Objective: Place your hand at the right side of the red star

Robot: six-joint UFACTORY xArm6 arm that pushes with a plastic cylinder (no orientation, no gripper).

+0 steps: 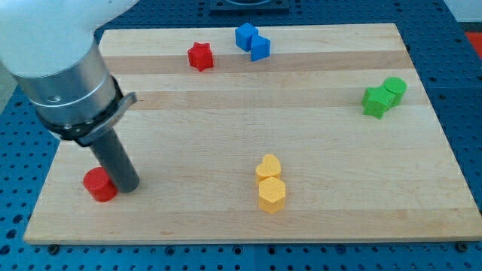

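Note:
The red star (200,56) lies near the view's top, left of centre, on the wooden board (316,150). My tip (126,185) is at the lower left of the board, far below and left of the red star. It touches the right side of a red round block (99,184).
Two blue blocks (252,41) sit together at the view's top, right of the red star. Two green blocks (383,96) sit at the right. A yellow heart (268,167) and a yellow hexagon (271,194) sit at the bottom centre.

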